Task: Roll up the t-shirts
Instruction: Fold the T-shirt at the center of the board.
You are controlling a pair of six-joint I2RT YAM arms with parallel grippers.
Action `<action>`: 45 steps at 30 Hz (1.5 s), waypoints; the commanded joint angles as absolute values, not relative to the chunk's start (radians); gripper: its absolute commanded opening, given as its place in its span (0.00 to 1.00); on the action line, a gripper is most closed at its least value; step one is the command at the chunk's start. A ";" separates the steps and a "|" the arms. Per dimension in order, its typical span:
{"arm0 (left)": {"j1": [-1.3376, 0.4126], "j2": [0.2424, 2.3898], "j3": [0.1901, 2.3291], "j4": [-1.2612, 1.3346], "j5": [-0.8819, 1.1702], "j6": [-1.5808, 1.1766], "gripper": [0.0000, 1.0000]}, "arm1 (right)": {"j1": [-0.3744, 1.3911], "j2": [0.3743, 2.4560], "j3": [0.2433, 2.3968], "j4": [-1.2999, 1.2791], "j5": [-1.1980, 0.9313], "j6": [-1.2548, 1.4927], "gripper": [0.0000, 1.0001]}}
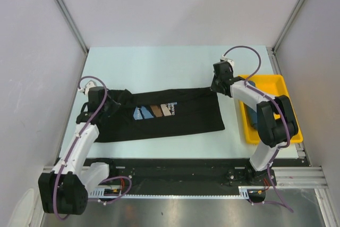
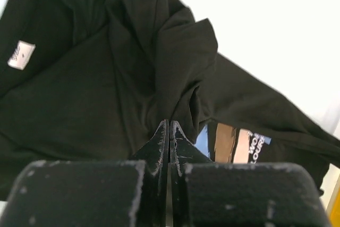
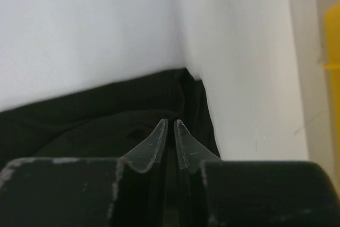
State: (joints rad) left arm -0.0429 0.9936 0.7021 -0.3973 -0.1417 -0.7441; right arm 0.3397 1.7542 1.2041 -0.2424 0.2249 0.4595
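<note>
The black t-shirt (image 1: 180, 118) lies spread across the table, print (image 1: 155, 111) up, its left end bunched. My left gripper (image 1: 110, 103) is shut on that bunched end; in the left wrist view its tips (image 2: 169, 123) pinch gathered black cloth (image 2: 79, 104) next to the print (image 2: 234, 142), with a white neck label (image 2: 21, 55) at upper left. My right gripper (image 1: 215, 86) is shut on the shirt's far right corner; its tips (image 3: 170, 122) close on a black fold (image 3: 106, 115). The teal-blue t-shirt (image 1: 253, 122) lies in the yellow tray, mostly hidden by the right arm.
The yellow tray (image 1: 277, 84) stands at the table's right edge, close to the right arm; its rim shows in the right wrist view (image 3: 333, 35). White walls enclose the pale table (image 1: 159, 67) on three sides. A black rail runs along the near edge (image 1: 175, 168).
</note>
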 commanded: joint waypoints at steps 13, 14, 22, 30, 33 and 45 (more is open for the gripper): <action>-0.034 0.919 0.557 -0.345 -0.044 -0.726 0.00 | 0.318 1.523 0.990 -0.272 0.163 0.606 0.51; -0.034 0.919 0.560 -0.347 -0.043 -0.726 0.00 | 0.311 1.517 0.983 -0.249 0.161 0.620 0.53; -0.034 0.940 0.580 -0.338 -0.028 -0.721 0.00 | 0.281 1.624 0.997 -0.071 0.040 0.666 0.52; -0.034 0.954 0.592 -0.339 -0.021 -0.712 0.00 | 0.279 1.709 1.023 -0.055 0.028 0.675 0.37; -0.034 0.953 0.601 -0.347 -0.023 -0.707 0.00 | 0.275 1.698 1.023 -0.063 0.041 0.667 0.29; -0.032 0.899 0.661 -0.425 -0.064 -0.664 0.00 | 0.311 1.611 1.023 -0.192 0.129 0.563 0.02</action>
State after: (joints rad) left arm -0.0387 0.9348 0.6003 -0.3954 -0.0452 -0.7044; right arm 0.2859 1.6817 0.9916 -0.1318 0.0498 0.6266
